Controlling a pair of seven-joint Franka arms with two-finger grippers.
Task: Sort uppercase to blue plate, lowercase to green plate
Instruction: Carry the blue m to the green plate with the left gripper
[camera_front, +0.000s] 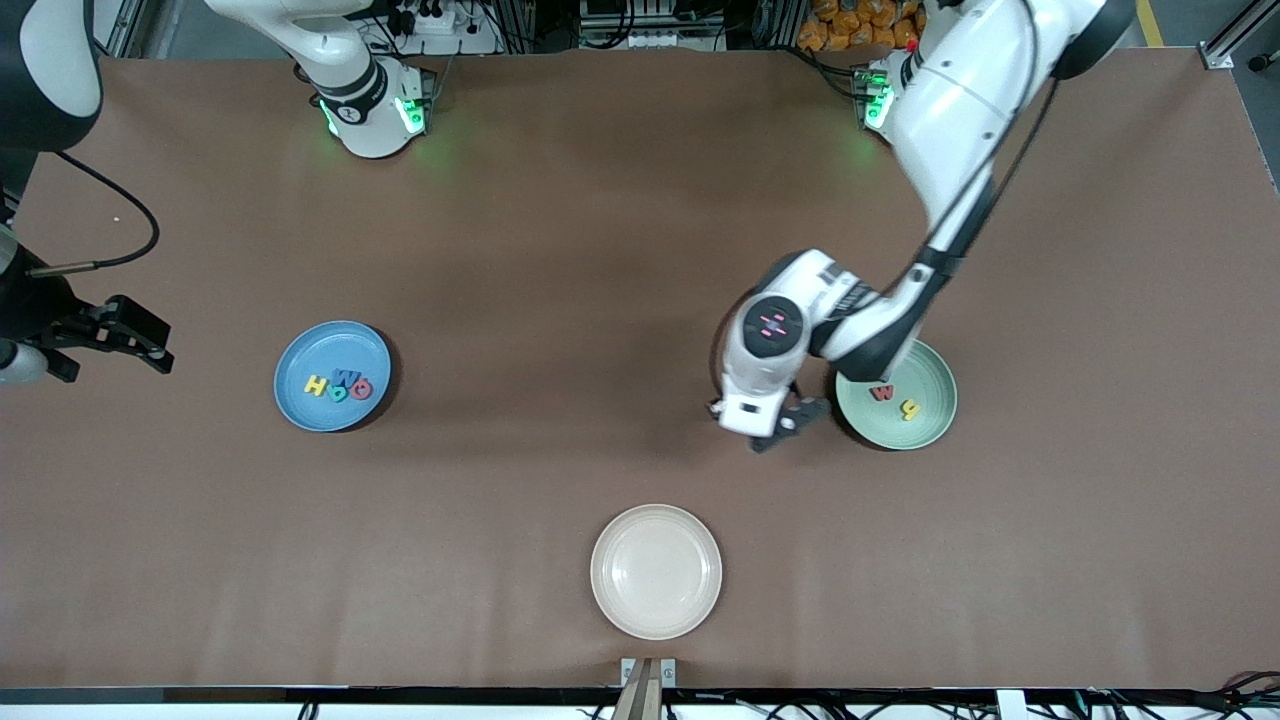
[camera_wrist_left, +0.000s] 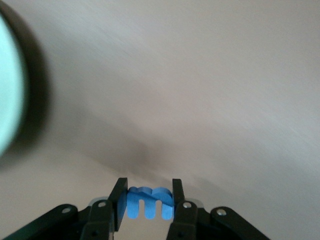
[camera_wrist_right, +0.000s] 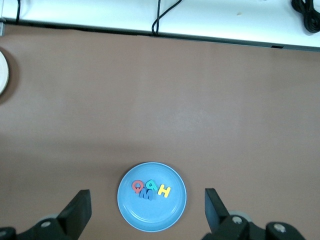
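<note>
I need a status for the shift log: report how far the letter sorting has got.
Done: four capitals lie in the blue plate; red w and yellow h lie in the green plate.
In hand: left gripper grips the blue m beside that plate.
Left: drop it in; the blue a is not visible. Right gripper open.

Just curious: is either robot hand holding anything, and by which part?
The left gripper pinches the blue m by its two outer sides. The right gripper is open, holding nothing.

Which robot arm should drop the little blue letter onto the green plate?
The left arm. Its left gripper already holds the small blue foam letter m beside the pale green plate. The open right gripper is up over the blue plate.
</note>
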